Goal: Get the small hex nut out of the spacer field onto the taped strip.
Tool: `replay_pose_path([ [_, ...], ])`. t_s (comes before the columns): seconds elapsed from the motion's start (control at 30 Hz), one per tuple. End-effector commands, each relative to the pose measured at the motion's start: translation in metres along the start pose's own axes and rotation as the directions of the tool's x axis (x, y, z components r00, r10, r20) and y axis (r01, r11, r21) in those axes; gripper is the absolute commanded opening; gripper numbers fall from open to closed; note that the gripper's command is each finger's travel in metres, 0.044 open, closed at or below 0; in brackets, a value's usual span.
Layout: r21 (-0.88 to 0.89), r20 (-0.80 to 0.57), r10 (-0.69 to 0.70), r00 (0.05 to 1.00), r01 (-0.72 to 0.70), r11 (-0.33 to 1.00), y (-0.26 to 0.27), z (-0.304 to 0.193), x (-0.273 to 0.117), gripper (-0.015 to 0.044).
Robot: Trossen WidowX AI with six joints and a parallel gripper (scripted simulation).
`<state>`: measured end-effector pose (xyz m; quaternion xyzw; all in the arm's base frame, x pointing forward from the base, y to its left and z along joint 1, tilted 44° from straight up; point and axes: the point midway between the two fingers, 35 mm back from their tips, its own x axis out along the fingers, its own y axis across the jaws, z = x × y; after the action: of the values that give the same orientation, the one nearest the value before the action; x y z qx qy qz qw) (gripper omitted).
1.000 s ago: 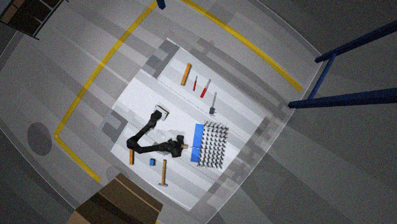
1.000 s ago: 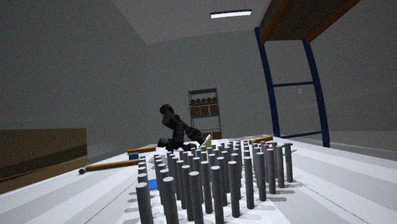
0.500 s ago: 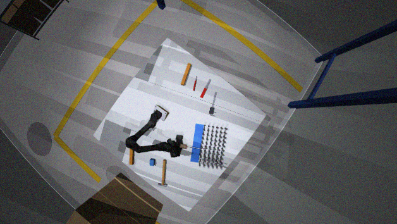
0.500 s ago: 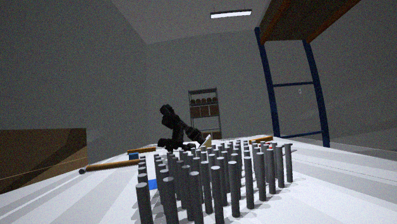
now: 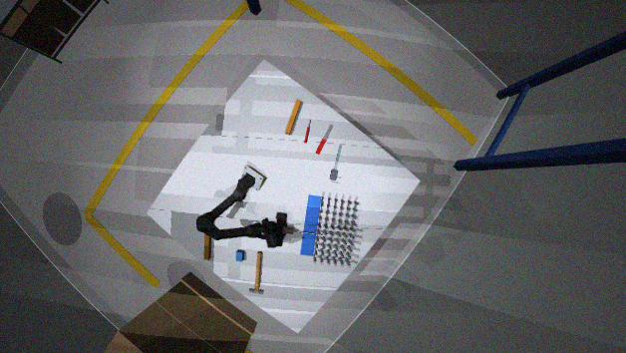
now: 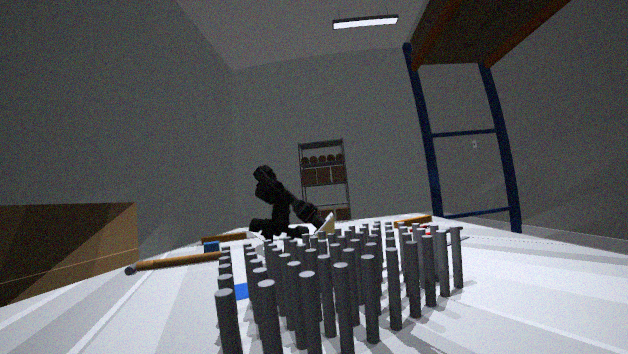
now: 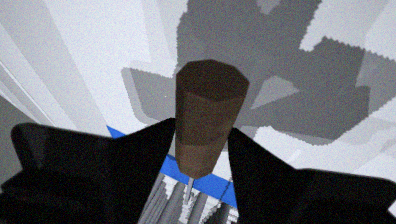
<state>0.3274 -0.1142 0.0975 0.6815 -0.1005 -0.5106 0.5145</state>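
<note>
The pincer (image 5: pixel 288 230) (image 7: pixel 202 128) is clamped on the brown wooden handle (image 5: pixel 288 230) (image 7: pixel 210 120) of a tool. In the top view the tool's thin metal shaft (image 5: pixel 307 232) runs out from the handle over the blue strip (image 5: pixel 311 214) (image 6: pixel 241 291) (image 7: pixel 220 189) toward the standing spacers (image 5: pixel 339 229) (image 6: pixel 341 305) (image 7: pixel 167 202). The spacers stand upright in rows, right beside the strip. The nut cannot be made out in any view, so where it lies among the spacers cannot be told; nor can whether the shaft's far end touches anything.

On the white counter (image 5: pixel 199 170) (image 6: pixel 125 310), a hammer (image 5: pixel 258 271) (image 6: pixel 175 260) lies near a small blue block (image 5: pixel 240 255) (image 6: pixel 211 247). Well apart from these, beyond the arm's base (image 5: pixel 261 183), lie a red-handled screwdriver (image 5: pixel 307 134), a tool with a wider red handle (image 5: pixel 321 146) and an orange bar (image 5: pixel 293 117) (image 6: pixel 413 221).
</note>
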Motion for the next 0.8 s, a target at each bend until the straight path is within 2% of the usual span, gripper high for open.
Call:
replay_pose_path([
  [0.0, -0.005, -0.005, -0.005, 1.000, 0.005, 1.000, -0.002, 0.002, -0.001, 0.0000],
  [0.77, -0.005, -0.005, -0.005, 1.000, 0.005, 1.000, -0.002, 0.014, -0.007, 0.0000],
])
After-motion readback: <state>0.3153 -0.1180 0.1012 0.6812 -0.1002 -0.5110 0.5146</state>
